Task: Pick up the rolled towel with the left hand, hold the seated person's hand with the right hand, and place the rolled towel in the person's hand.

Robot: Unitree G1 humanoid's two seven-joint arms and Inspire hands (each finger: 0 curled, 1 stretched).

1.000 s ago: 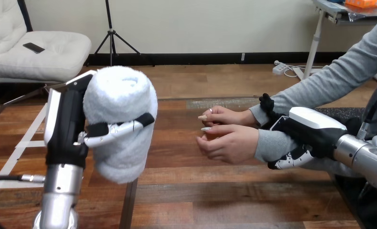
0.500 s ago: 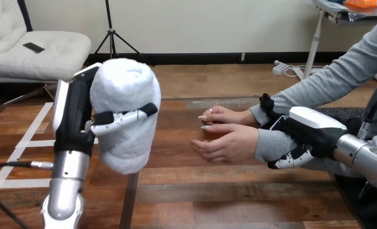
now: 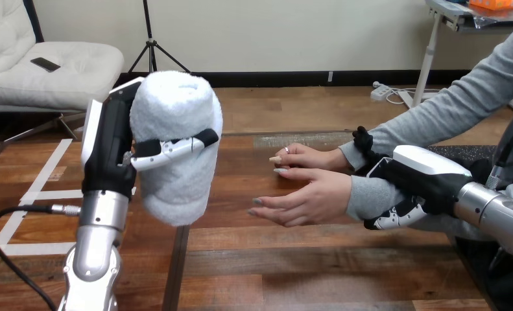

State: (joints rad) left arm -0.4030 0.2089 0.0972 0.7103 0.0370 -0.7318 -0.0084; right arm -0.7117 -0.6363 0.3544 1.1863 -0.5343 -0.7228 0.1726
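A white rolled towel (image 3: 178, 146) stands upright above the table's left half, and my left hand (image 3: 109, 148) is shut on it, one finger and the thumb wrapped across its front. To its right, a short gap away, the person's nearer hand (image 3: 307, 200) is held out, its back showing, with its fingers stretched toward the towel. My right hand (image 3: 424, 173) is curled round that arm's grey-sleeved wrist, its fingers (image 3: 393, 219) showing under the sleeve.
The person's other hand (image 3: 305, 157) rests loosely curled on the wooden table (image 3: 292, 272) just behind the open one. A dark seam (image 3: 176, 272) runs down the table below the towel. White tape lines (image 3: 20, 220) mark the left part.
My left hand has carried the towel to the right, closer to the person. The person's nearer hand has uncurled its fingers and now lies open. My right hand has stayed on the wrist.
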